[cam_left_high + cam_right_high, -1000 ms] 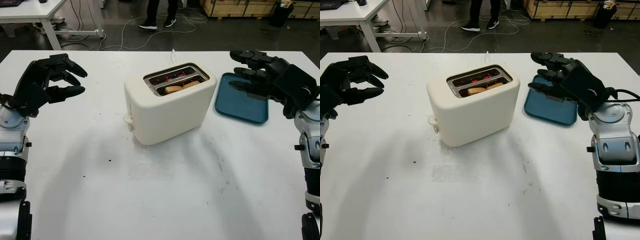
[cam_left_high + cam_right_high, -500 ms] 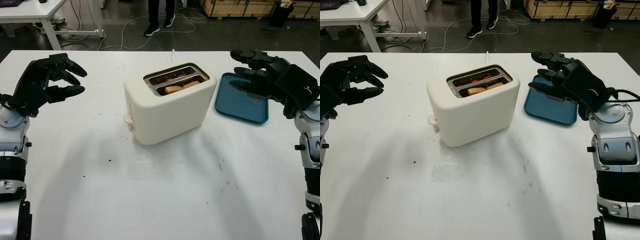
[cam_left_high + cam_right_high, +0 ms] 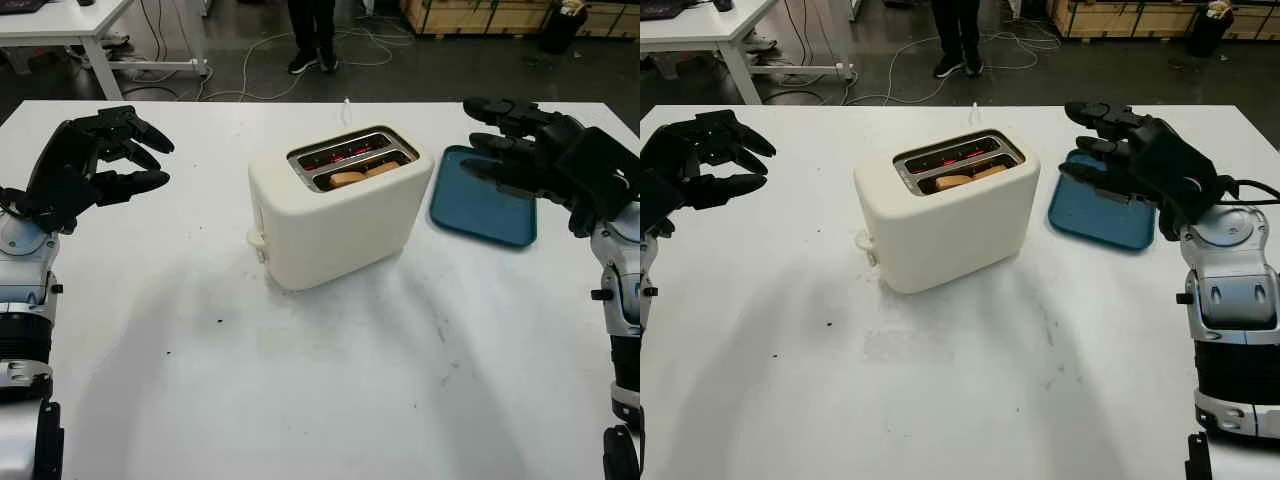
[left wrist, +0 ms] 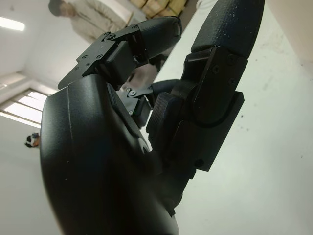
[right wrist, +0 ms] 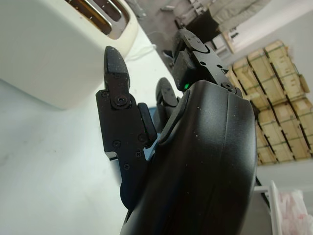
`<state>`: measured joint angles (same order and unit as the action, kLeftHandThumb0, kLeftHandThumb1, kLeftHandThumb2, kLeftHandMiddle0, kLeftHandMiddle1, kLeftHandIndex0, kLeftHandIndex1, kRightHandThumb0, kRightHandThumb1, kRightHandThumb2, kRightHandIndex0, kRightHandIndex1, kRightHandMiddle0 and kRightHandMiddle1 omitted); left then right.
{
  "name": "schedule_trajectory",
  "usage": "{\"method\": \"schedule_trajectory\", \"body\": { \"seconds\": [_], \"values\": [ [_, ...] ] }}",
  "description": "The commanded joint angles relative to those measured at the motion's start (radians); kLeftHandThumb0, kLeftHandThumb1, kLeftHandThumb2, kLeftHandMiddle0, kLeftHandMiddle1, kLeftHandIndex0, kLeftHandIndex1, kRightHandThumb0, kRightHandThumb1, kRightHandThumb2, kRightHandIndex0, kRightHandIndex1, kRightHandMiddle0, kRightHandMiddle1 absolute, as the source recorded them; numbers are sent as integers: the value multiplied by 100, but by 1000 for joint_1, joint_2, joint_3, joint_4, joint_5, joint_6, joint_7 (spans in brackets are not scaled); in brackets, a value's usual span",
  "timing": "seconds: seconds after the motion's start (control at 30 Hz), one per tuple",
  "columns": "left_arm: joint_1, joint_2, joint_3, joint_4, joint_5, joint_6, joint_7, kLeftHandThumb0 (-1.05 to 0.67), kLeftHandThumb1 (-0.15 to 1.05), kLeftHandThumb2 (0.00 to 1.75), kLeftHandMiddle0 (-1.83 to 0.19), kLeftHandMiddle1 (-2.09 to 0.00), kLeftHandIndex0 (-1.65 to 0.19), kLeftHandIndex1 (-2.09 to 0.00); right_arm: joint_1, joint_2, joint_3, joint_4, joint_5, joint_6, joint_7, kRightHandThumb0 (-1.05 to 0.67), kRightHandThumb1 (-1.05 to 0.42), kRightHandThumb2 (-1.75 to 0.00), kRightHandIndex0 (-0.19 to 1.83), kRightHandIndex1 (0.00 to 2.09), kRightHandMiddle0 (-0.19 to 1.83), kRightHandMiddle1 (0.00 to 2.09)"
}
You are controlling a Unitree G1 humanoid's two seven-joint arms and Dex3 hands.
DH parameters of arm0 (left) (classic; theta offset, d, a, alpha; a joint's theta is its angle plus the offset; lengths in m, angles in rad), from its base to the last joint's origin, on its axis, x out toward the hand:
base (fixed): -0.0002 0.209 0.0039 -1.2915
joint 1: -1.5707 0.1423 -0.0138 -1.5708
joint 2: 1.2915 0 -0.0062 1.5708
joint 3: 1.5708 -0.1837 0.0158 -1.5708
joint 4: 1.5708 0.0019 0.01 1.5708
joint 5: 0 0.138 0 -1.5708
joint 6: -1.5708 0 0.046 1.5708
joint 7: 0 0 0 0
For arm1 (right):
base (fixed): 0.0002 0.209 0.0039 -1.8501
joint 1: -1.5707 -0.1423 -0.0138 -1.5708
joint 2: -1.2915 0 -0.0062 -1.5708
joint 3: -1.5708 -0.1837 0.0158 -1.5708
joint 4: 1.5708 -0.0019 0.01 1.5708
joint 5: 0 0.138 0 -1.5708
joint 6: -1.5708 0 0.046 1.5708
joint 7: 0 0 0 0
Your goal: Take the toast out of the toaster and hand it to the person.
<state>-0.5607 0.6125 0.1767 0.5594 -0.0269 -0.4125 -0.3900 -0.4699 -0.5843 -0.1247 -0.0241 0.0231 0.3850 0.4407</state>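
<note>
White tabletop (image 3: 330, 380) fills most of the scene, with a dark floor strewn with cables beyond its far edge and another white table (image 3: 60, 25) off at the far left. Near the middle of the tabletop stands a cream toaster (image 3: 335, 210) with 2 slots on top, its long side turned at an angle and its lever (image 3: 256, 240) on the near-left end. Toast (image 3: 352, 177) sits in the nearer slot, its brown top edge showing just at the slot's rim, while the farther slot glows red inside. Just to the right of the toaster, close but apart from it, a blue tray (image 3: 484, 205) lies flat on the tabletop. Robot's left hand (image 3: 95, 165) is raised over the far-left part of the tabletop, well apart from the toaster, open and holding nothing, its black fingers (image 3: 135, 182) pointing right toward the toaster. Robot's right hand (image 3: 1140, 155) is raised at the far right above the tray, also open and empty, its fingers (image 3: 1095, 112) pointing left toward the toaster's right end without touching it. From the right wrist view the toaster (image 5: 58, 44) shows past the hand's fingers. A person (image 3: 310, 30) stands on the floor beyond the far edge of the table, legs and dark shoes in sight, and the left wrist view catches a person in a light jacket (image 4: 98, 19) past the hand's fingers.
</note>
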Motion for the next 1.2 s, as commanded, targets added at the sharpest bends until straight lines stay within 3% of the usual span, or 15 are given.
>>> {"method": "schedule_trajectory", "body": {
  "seconds": [0.0, 1.17],
  "values": [
    [12, 6, 6, -9, -2, 0, 4, -105, 83, 0, -52, -126, -62, -106, 3, 5, 3, -4, -5, -9, -14, -32, -92, -14, 39, 1, 38, 1],
    [23, 4, 15, -25, -6, 12, 4, -105, 84, 0, -50, -128, -61, -107, 1, 8, 17, -4, -13, -1, -30, -28, -92, -17, 39, 1, 40, 1]
  ]
}}
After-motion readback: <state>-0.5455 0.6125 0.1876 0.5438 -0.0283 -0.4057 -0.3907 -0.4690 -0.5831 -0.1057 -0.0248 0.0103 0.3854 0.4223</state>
